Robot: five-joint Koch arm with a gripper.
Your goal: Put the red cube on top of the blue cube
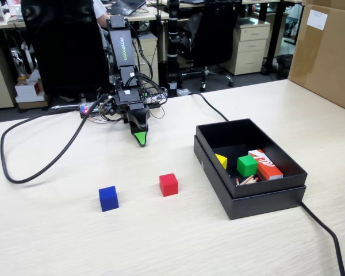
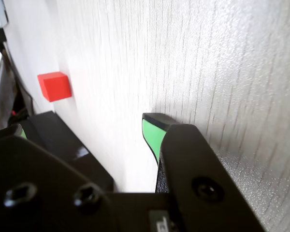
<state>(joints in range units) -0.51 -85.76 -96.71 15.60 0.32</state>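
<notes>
Hung nose-down near the back of the pale wooden table (image 1: 178, 241), gripper (image 1: 140, 140) empty, green-padded tip just above the surface. Seen in the fixed view as one dark wedge, jaws one behind the other; in the wrist view, one green pad (image 2: 152, 135) in the clear and only a sliver of green at the left edge, so could not tell how wide the gap stood.

Sat in front of the gripper and slightly to its right in the fixed view, well apart from it: the red cube (image 1: 168, 184), flat on the table and untouched. Showed in the wrist view too, small and red at upper left (image 2: 54, 86). Rested left of the red cube and a little nearer the camera, apart from it: the blue cube (image 1: 108, 198), nothing on top.

Stood right of the red cube: an open black box (image 1: 250, 201) with a green cube (image 1: 246, 165), a yellow piece (image 1: 221, 160) and a red-orange box (image 1: 265, 164) inside.

Judged as the very start: approach not yet made. Called for next: a reach forward over the red cube, jaws spread past its width, then a descent square to its faces.
</notes>
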